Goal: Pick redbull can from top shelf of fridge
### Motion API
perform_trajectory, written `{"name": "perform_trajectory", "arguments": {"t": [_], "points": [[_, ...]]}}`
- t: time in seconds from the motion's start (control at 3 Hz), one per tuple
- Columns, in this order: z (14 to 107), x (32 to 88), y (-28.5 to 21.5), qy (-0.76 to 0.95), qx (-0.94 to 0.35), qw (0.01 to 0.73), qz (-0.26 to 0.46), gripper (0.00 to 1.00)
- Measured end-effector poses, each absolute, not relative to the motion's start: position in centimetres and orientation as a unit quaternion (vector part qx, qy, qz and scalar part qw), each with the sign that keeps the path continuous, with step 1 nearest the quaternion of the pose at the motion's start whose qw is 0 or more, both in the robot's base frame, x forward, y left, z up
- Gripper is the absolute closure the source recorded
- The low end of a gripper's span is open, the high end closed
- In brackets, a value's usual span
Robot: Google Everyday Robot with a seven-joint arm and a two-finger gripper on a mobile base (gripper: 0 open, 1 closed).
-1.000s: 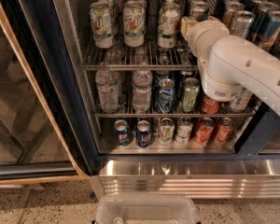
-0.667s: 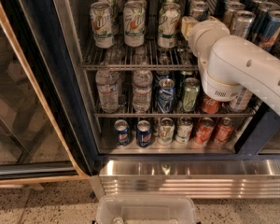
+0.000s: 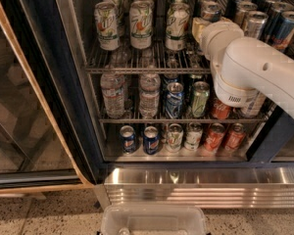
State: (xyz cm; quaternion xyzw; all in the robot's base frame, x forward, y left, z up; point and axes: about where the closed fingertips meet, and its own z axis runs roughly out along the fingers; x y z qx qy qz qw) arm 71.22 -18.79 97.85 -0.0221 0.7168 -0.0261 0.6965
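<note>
Redbull can (image 3: 285, 32): slim, blue/silver panels, shiny lid, upright at right end of top shelf (image 3: 137, 69) in fridge (image 3: 196, 185). End effector (image 3: 200, 29) sits mid-shelf among cans; grip state can't tell.

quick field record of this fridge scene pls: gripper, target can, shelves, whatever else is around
gripper: at top shelf level inside the fridge, mostly hidden behind the white arm
redbull can: upright, right end of top shelf, right of the arm, apart from gripper
white-and-green cans: front left of top shelf
middle shelf: water bottles at left
glass door: open, at left
plastic bin: on floor before fridge
</note>
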Motion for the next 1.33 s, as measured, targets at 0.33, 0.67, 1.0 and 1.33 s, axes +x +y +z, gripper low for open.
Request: {"name": "perform_trajectory", "arguments": {"t": [0.33, 0.67, 1.0, 1.33], "points": [[98.0, 70.7, -19.1, 0.72, -0.022, 0.693, -0.026, 1.0], [98.4, 70.0, -19.3, 0.724, -0.021, 0.689, -0.021, 1.0], [99.0, 69.3, -19.1, 0.724, -0.023, 0.689, -0.014, 1.0], [99.6, 68.8, -18.7, 0.722, -0.028, 0.691, -0.005, 1.0]]}}
